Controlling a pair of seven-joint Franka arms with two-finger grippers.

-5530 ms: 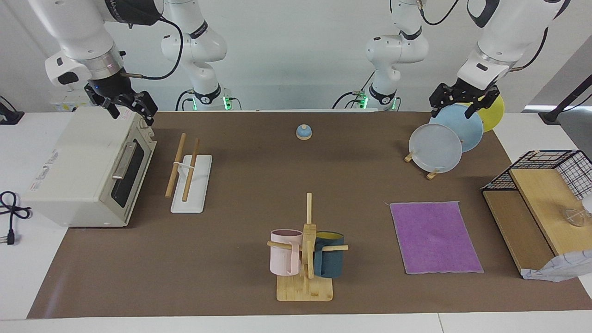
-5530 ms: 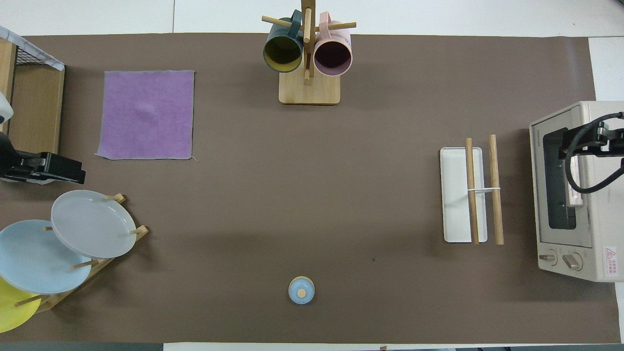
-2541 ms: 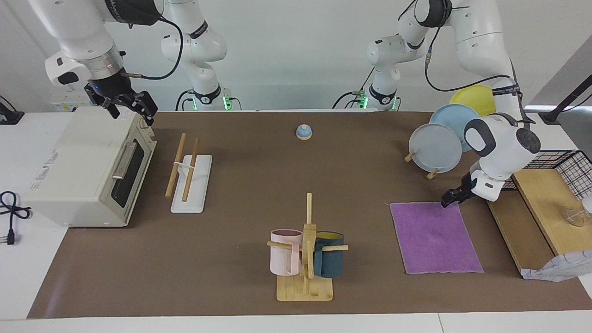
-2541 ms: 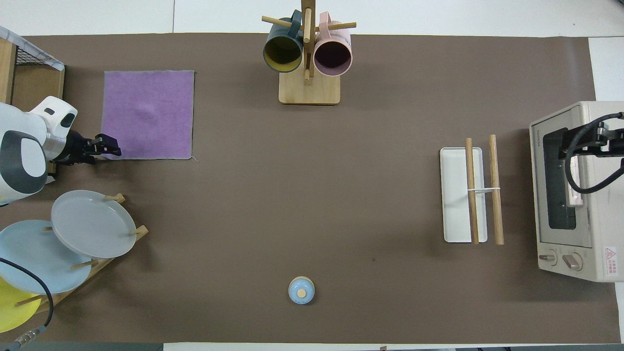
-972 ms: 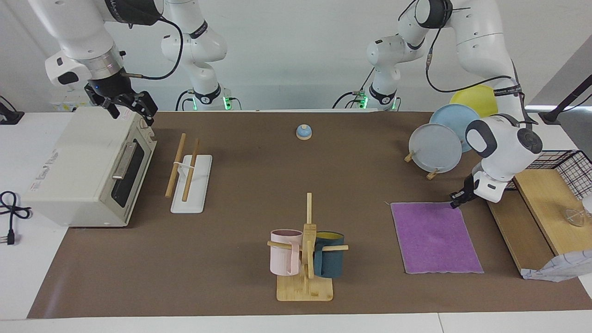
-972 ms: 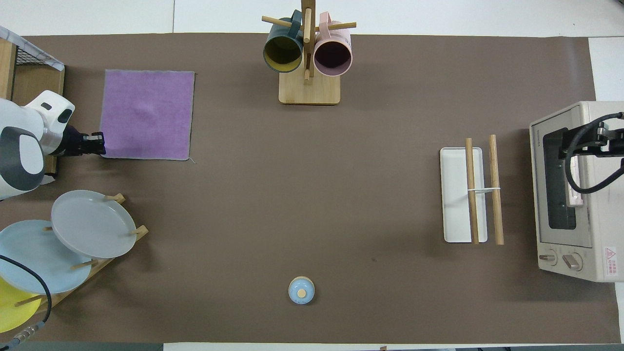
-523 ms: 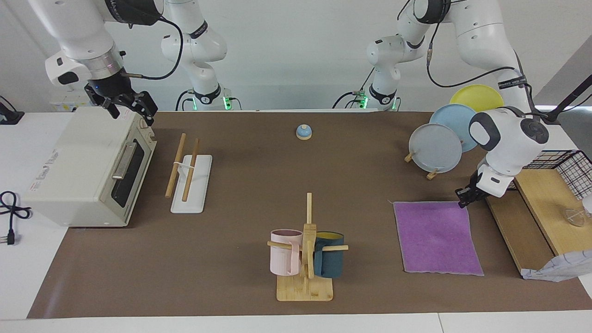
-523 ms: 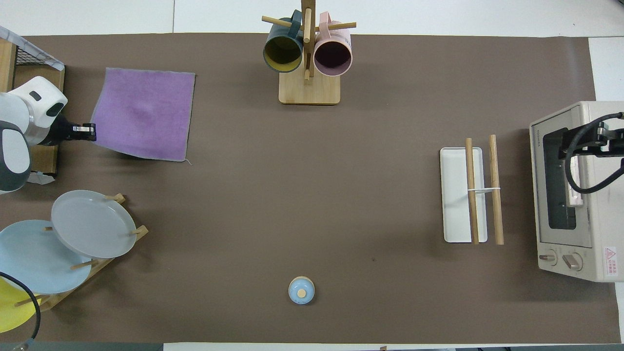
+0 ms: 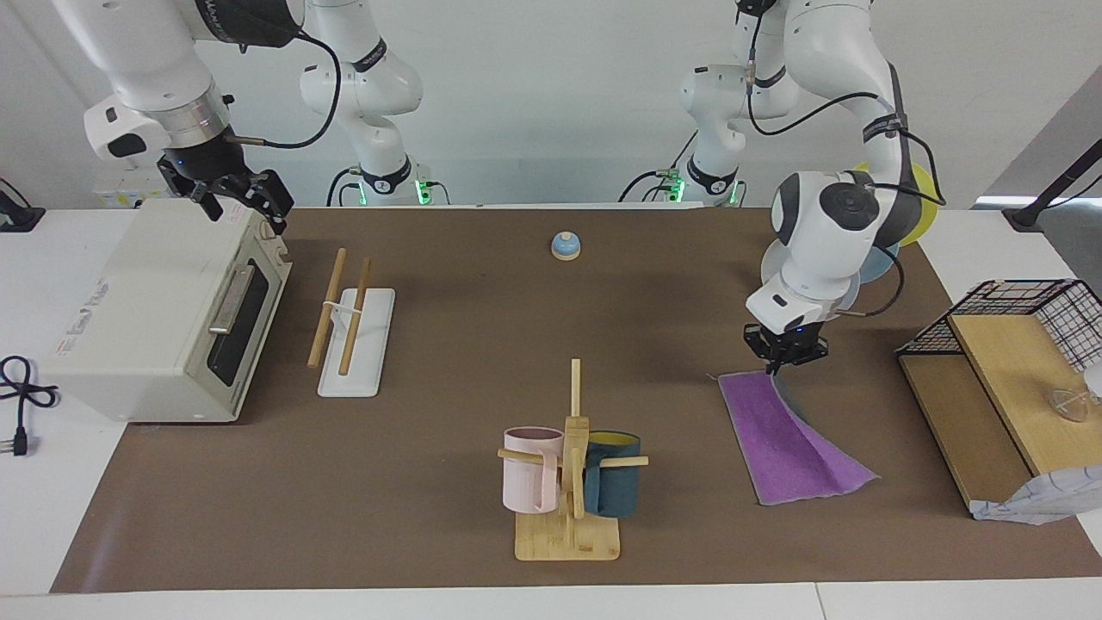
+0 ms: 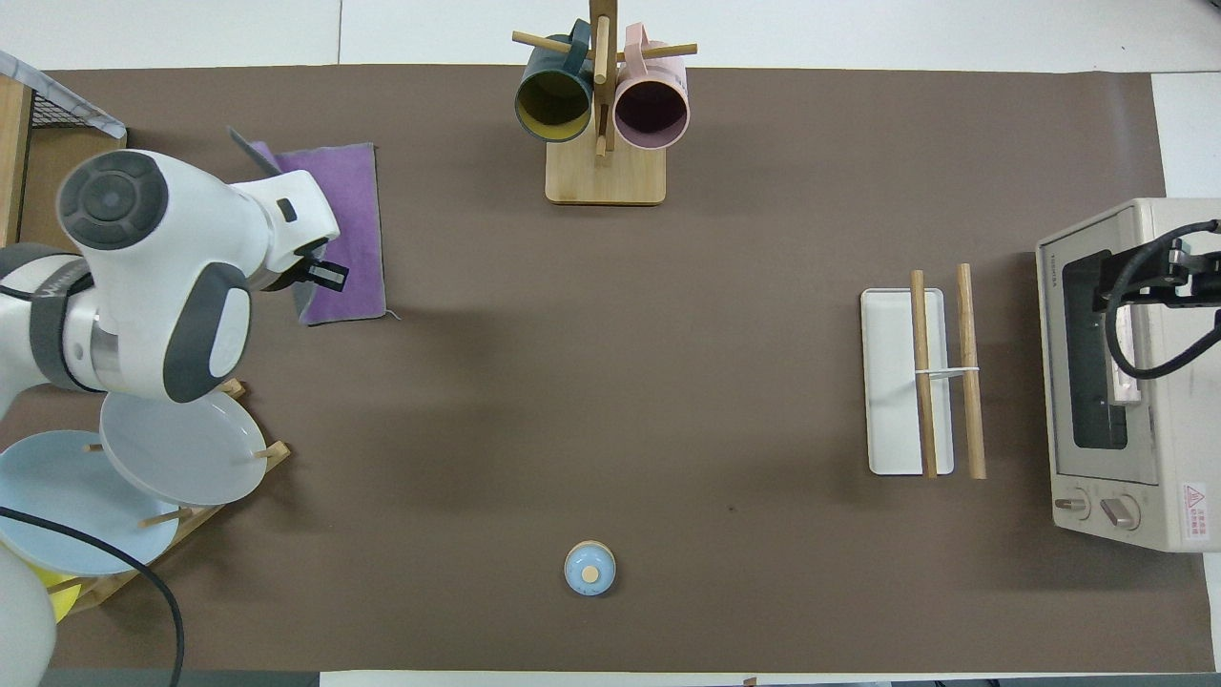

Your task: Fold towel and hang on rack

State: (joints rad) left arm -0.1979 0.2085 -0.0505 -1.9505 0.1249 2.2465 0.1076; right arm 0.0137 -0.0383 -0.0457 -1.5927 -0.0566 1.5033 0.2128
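Lab: twin robot arms [image 9: 826,215], mock kitchenware

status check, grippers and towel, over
Left gripper shut on towel corner, lifting it over. Right gripper open above oven. Rack loaded.

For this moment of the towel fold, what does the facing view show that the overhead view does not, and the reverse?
Facing only: the left claw shut on a raised corner of the towel, grey underside showing; the right claw open, waiting over the oven. Overhead only: the oven's knobs and the insides of the mugs; here the left arm covers much of the towel. Both: the rack, loaded, and the bell.
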